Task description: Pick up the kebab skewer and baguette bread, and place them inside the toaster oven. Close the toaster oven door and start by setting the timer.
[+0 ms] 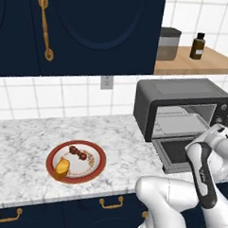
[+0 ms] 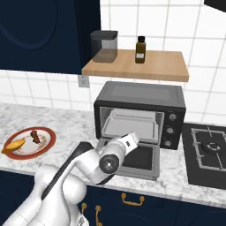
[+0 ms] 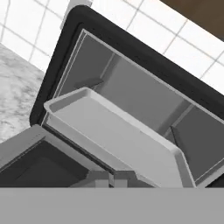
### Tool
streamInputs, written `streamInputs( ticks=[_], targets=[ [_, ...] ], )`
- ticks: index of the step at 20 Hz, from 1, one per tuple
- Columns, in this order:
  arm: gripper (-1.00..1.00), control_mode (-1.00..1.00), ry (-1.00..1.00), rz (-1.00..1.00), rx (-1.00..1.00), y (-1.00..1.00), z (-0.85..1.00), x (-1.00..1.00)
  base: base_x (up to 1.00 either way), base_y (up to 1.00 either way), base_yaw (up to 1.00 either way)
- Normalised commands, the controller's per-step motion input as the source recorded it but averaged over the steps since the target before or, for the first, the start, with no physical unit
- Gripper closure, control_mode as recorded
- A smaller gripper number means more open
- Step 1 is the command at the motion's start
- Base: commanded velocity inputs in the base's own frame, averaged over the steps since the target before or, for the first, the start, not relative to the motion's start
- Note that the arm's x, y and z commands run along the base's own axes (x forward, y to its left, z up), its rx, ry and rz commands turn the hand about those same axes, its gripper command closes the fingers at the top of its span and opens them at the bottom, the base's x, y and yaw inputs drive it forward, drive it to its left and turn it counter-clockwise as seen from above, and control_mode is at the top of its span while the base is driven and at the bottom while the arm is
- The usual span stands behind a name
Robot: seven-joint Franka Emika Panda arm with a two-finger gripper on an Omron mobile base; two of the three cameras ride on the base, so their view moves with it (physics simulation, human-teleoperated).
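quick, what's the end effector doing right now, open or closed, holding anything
End effector: closed, holding nothing; it points into the toaster oven over the toaster oven door.

Plate [image 1: 98,168] left of toaster oven [image 1: 183,98], on counter [image 1: 19,144].

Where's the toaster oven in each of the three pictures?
Left base view: the toaster oven sits at the right, on the counter.
Right base view: it sits in the middle, under the wooden shelf.
Hand view: its open inside is seen close up.
Shared landmark: the grey tray inside.
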Motion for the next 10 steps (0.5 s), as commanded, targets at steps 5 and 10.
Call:
streamInputs(
  ticks=[5,10],
  targets=[
    [1.00,-1.00,0.46,-0.02,0.10,0.08,1.00,-0.77,0.00,0.00,0.00],
    [1.00,-1.00,0.49,-0.16,0.04,0.65,0.90,-0.58,0.00,0.00,0.00]
  ],
)
